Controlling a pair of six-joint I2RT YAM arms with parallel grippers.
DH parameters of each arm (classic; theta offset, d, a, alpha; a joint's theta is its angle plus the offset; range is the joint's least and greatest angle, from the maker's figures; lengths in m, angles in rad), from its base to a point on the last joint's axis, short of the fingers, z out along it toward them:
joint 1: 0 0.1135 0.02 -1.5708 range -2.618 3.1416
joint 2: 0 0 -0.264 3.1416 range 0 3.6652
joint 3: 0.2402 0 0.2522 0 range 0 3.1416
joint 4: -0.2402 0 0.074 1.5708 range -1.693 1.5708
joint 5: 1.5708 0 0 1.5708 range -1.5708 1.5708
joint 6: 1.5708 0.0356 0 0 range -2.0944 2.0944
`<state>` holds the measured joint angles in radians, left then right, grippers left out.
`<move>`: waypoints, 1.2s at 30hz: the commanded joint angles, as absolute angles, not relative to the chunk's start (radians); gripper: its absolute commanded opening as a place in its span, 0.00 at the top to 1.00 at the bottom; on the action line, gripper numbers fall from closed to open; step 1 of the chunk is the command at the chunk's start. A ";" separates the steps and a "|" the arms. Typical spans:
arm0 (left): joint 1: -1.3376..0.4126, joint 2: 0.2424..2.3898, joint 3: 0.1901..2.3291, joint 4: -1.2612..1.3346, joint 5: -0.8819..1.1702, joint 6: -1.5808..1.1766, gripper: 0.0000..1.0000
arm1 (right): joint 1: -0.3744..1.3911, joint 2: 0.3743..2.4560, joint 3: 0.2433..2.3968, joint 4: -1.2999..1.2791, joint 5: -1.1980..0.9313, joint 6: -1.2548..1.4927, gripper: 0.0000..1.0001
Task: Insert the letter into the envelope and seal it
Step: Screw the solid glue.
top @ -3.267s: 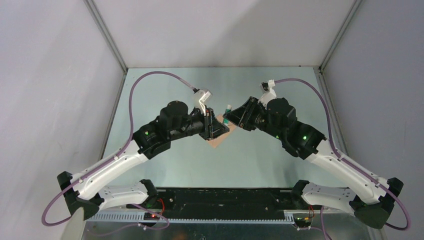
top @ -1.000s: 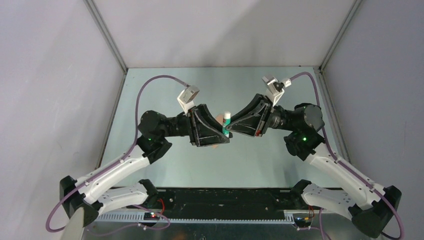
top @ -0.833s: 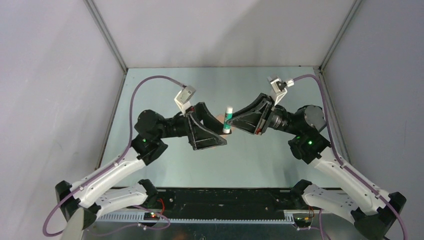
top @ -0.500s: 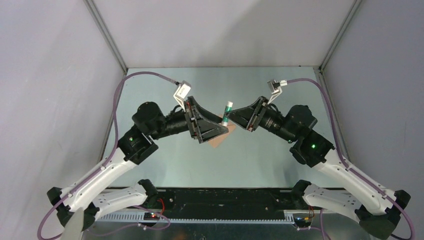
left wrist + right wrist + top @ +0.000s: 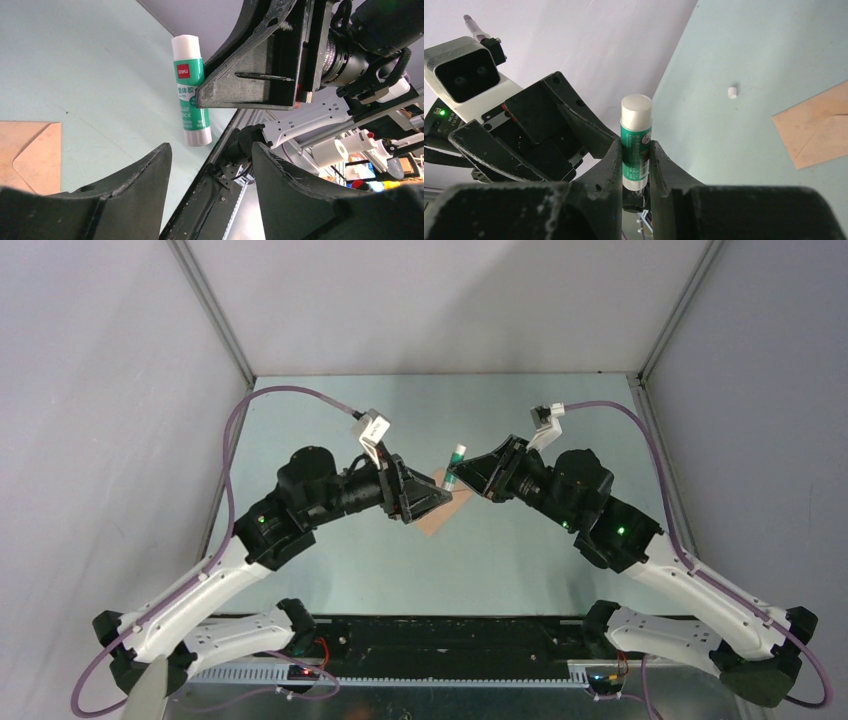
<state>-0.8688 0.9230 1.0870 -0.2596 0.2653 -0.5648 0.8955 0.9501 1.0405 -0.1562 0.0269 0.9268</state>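
1. spanning the scene, the pale green counter (image 5: 500, 560) carries everything.
2. the left gripper (image 5: 210, 150) hangs high over the middle of the counter, its jaws well apart with nothing between them, and it faces the right gripper.
3. the right gripper (image 5: 636, 150) is raised above the counter opposite it, clamped on the lower half of a glue stick.
4. the envelope (image 5: 30, 155) lies flat on the counter, partly under the left gripper in the top view, diagonal seams facing up. the letter cannot be told apart from it.
5. the glue stick (image 5: 190, 90), green with white ends, stands roughly upright in the air, clear of the paper.
6. a small white bit (image 5: 732, 92) sits on the counter near the envelope.
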 commanded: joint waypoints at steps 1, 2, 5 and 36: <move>-0.876 0.915 1.117 -0.248 0.233 -0.531 0.35 | 0.902 0.950 1.086 -0.142 0.069 0.955 1.00; -0.876 0.918 1.115 -0.242 0.240 -0.533 0.35 | 0.902 0.951 1.085 -0.138 0.064 0.956 1.00; -0.877 0.929 1.109 -0.227 0.256 -0.542 0.35 | 0.902 0.959 1.086 -0.125 0.050 0.960 1.00; -0.878 0.972 1.111 -0.193 0.239 -0.565 0.69 | 0.907 0.978 1.085 -0.107 0.012 0.952 1.00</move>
